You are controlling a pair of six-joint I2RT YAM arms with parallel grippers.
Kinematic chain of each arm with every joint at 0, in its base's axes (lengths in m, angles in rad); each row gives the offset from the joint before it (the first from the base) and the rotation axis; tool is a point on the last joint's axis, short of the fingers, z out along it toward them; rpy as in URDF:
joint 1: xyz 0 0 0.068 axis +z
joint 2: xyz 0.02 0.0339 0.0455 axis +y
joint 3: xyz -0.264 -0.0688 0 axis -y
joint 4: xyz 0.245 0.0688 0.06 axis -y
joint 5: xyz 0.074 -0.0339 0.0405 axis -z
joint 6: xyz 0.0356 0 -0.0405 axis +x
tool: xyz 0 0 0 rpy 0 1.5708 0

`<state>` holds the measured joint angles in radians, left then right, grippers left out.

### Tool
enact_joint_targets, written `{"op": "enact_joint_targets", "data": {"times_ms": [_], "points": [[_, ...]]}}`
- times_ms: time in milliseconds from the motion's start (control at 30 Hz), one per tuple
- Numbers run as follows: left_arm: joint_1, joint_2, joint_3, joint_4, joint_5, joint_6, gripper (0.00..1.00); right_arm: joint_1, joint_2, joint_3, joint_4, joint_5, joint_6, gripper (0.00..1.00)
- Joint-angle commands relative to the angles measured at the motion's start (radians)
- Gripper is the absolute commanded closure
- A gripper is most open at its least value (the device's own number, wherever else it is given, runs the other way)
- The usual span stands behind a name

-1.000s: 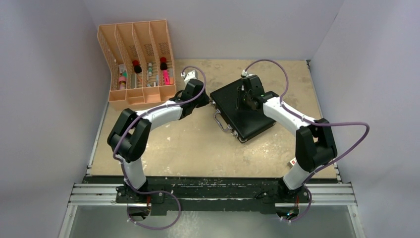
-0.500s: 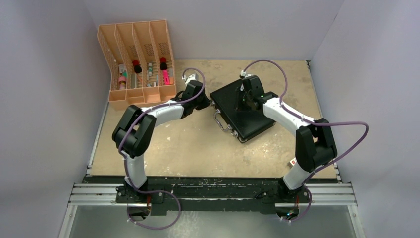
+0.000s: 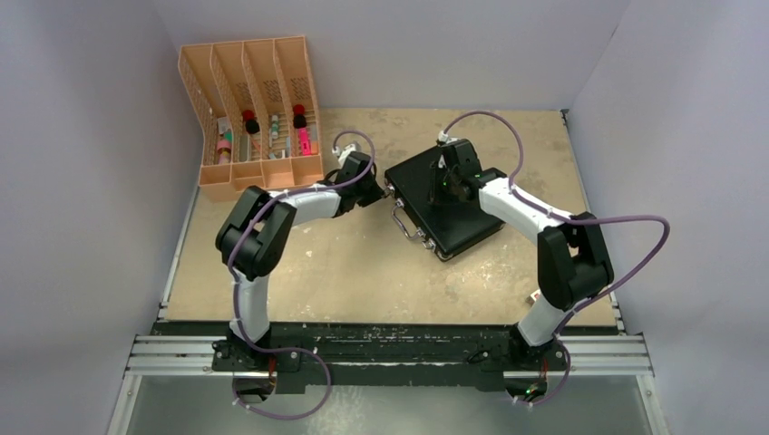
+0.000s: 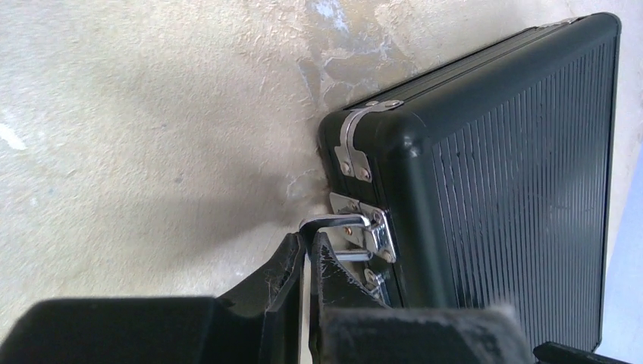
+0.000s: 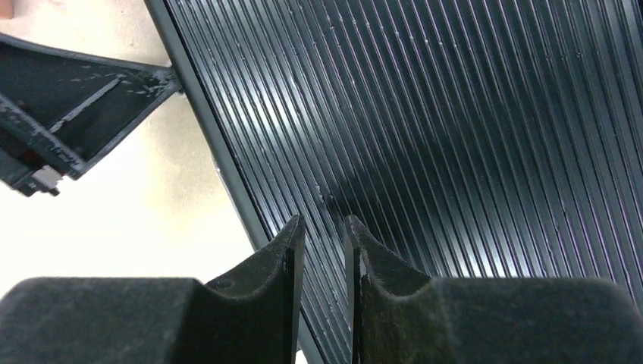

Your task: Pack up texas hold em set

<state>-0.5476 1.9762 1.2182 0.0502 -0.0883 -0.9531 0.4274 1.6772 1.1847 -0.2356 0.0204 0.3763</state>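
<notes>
- Beige, scuffed and patchy table [image 3: 363,263] under everything. It looks rough and matte.
- Orange four-slot rack [image 3: 258,118] sits in the far left corner with small bottles in it. It's well clear of the action and not part of the set.
- The black case [image 3: 453,213] is closed and lies flat around mid-table, a bit right of centre. Its long axis runs diagonally from far-left to near-right. The lid is hard and finely ribbed, with rounded corners.
- Right gripper [image 5: 323,224] points down at the lid near its left edge. Its fingers are slightly apart with nothing between them, and I can't tell if they actually touch the lid.
- Left gripper [image 4: 307,239] has its fingers nearly closed, low over the table at the case's handle side.
- The silver handle [image 3: 405,222] sits on the edge facing near-left, so the left arm is clearly the closer one for that side.
- The key bit is the shiny latch [image 4: 364,231] just ahead and to the right of the left fingertips. Its loop reaches right out to them. The tips look shut around the end of it, and I'd guess the next move is a push toward the case to snap it down.
</notes>
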Motion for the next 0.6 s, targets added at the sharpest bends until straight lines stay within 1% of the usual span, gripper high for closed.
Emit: {"op": "enact_joint_targets", "data": {"times_ms": [0,100,167,233,300,367,467,567], "points": [[-0.002,0.071,0.055,0.055,0.041,0.023,1.0,0.004,-0.012,0.012,0.029,-0.019,-0.014,0.72],[0.0,0.121,0.126,0.054,0.063,0.046,1.0,0.003,-0.022,0.01,0.033,-0.016,-0.016,0.72],[0.0,0.131,0.138,0.084,0.086,0.05,1.0,0.004,-0.035,0.009,0.034,-0.018,-0.021,0.72],[0.0,0.11,0.131,0.09,0.079,0.062,1.0,0.004,-0.061,0.005,0.036,-0.021,-0.028,0.72],[0.0,0.064,0.104,0.079,0.039,0.084,0.98,0.004,-0.088,-0.003,0.037,-0.023,-0.037,0.72],[0.0,0.001,0.072,0.061,-0.002,0.115,0.95,0.006,-0.114,-0.011,0.046,0.007,-0.073,0.72],[0.0,-0.1,0.025,0.043,-0.042,0.144,0.88,0.029,-0.159,-0.029,0.027,0.014,-0.082,0.71],[0.0,-0.187,-0.016,0.05,-0.041,0.154,0.73,0.066,-0.2,-0.046,-0.014,0.037,-0.073,0.71]]}}
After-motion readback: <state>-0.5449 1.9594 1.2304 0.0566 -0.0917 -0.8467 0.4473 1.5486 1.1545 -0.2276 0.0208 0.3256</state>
